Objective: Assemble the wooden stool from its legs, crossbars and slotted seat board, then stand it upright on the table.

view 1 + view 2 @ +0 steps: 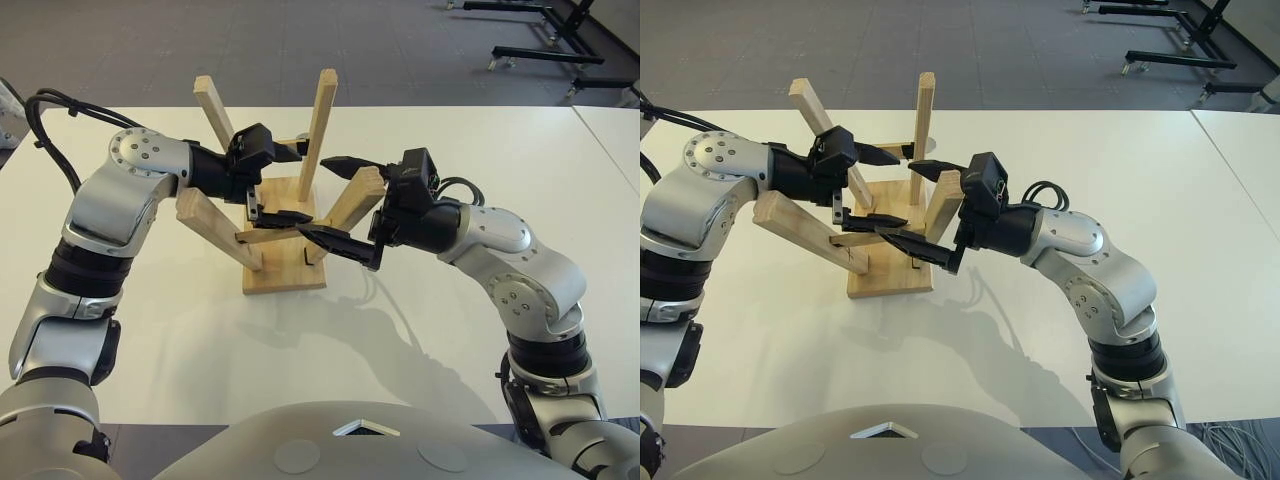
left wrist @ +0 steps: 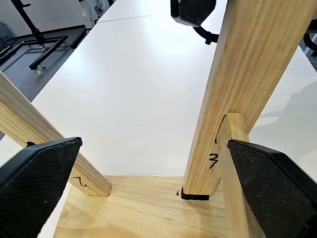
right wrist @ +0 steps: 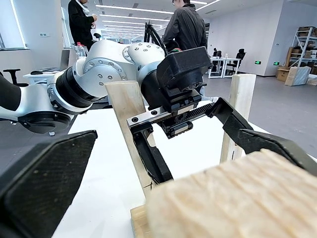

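Observation:
The stool lies upside down on the white table, its seat board [image 1: 285,272] flat and four legs pointing up. A tall leg [image 1: 320,120] and a slanted leg [image 1: 215,108] stand at the back. Toward me are the near-left leg [image 1: 212,226] and the near-right leg [image 1: 356,198]. A crossbar [image 1: 268,236] runs inward from the near-left leg. My left gripper [image 1: 293,183] is open among the legs, just above that crossbar. In the left wrist view its pads [image 2: 37,181] frame the board [image 2: 138,208] and a marked leg [image 2: 233,84]. My right gripper [image 1: 322,198] is open, straddling the near-right leg [image 3: 233,198].
The white table [image 1: 470,150] extends wide on every side of the stool, with a seam to a second table [image 1: 620,140] at the right. Black metal frames [image 1: 540,50] stand on the floor beyond the far edge.

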Robot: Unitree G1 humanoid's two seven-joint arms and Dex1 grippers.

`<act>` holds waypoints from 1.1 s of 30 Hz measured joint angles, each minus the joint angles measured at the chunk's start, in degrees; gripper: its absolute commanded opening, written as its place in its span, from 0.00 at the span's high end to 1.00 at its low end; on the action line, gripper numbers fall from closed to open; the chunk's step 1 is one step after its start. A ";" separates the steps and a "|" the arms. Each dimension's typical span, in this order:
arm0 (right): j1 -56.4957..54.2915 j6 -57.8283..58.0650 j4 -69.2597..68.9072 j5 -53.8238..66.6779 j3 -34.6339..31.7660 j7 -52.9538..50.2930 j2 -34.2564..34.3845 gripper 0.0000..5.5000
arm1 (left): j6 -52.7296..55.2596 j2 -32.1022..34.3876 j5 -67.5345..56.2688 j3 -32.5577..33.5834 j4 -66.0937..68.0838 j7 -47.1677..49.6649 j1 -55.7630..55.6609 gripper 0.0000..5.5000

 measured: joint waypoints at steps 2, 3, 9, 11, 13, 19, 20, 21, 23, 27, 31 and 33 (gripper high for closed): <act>-0.05 0.00 0.00 0.01 0.00 -0.02 -0.02 0.04 | 0.18 0.54 -0.31 0.11 -0.44 -0.87 0.43 0.02; -0.05 0.01 0.00 0.05 0.00 -0.01 -0.04 0.04 | 0.19 0.58 -0.39 0.12 -0.49 -1.01 0.54 0.02; -0.09 0.04 0.02 0.57 0.00 0.00 -0.08 0.04 | 0.06 0.84 -0.41 0.29 -1.10 -0.91 1.11 0.02; -0.32 0.39 0.01 0.71 0.00 -0.01 -0.07 0.04 | 0.34 0.84 -0.43 0.34 -1.03 -0.83 1.17 0.02; -0.54 0.83 -0.10 0.74 0.00 -0.02 -0.07 0.04 | 1.44 0.90 -0.88 0.44 -1.02 -0.81 1.21 0.02; -1.11 1.21 -1.31 1.89 0.01 -0.16 -0.02 0.04 | 5.28 4.13 -2.21 -0.35 -2.46 -2.92 2.00 0.02; -1.25 1.21 -1.41 2.02 0.01 -0.19 0.00 0.04 | 6.06 4.89 -2.16 -1.01 -2.38 -3.43 3.43 0.02; -1.25 1.22 -1.41 2.04 0.02 -0.25 0.01 0.04 | 6.56 5.36 -2.18 -1.39 -2.32 -4.02 4.85 0.02; -1.26 1.23 -1.41 2.34 0.02 -0.34 0.01 0.04 | 6.73 6.37 -2.15 -1.93 -2.24 -4.87 6.21 0.02; -1.27 1.23 -1.42 2.51 0.02 -0.41 0.01 0.04 | 5.75 7.51 -2.12 -1.78 -2.12 -5.42 6.75 0.02; -1.41 1.24 -1.43 2.96 0.03 -0.39 -0.04 0.04 | 4.66 6.35 -8.01 6.75 -4.26 -4.83 8.47 0.02; -1.45 1.24 -1.42 3.22 -0.12 -0.47 -0.05 0.04 | 4.48 4.23 -14.07 13.31 -6.73 -3.65 8.26 0.02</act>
